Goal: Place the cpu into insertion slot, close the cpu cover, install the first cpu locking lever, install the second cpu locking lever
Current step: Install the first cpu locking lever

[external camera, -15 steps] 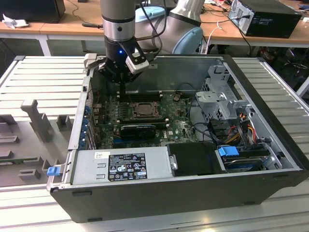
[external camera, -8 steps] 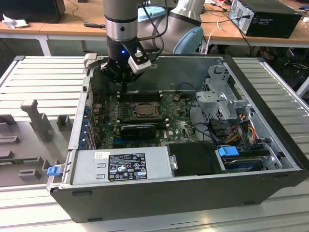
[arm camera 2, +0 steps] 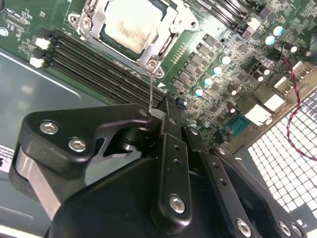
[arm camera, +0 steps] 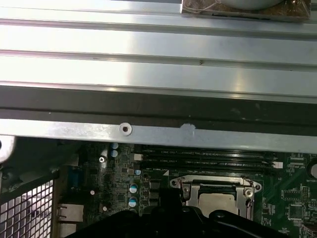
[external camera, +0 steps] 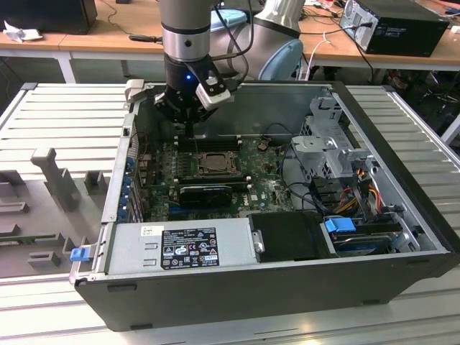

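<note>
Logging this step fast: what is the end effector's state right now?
End effector: closed on a thin wire-like lever beside the cpu cover, over the motherboard.

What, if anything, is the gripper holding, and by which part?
The gripper is shut on a thin wire lever, at the lever's free end, beside the socket.

The exterior view looks down from above and in front of the open computer case, well back, taking in the whole motherboard. Both wrist views ride close over the board, sharing the insertion slot and the long memory slots beside it.
</note>
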{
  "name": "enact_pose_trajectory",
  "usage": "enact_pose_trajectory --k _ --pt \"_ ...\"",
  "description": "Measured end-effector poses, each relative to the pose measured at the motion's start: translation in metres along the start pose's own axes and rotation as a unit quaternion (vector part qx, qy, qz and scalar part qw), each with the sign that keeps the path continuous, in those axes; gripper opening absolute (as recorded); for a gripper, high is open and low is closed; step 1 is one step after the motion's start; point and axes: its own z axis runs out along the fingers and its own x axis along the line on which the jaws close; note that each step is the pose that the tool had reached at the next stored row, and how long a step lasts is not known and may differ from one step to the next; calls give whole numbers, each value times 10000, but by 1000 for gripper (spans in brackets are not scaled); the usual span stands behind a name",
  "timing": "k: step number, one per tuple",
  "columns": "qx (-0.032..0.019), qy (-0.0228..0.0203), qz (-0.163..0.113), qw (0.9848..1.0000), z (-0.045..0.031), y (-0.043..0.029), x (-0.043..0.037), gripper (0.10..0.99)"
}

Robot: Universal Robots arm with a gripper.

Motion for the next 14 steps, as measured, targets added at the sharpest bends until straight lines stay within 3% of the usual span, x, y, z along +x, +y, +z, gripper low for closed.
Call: enact_pose_trajectory --k 14 --pt "0 0 0 10000 -1 -7 -147 106"
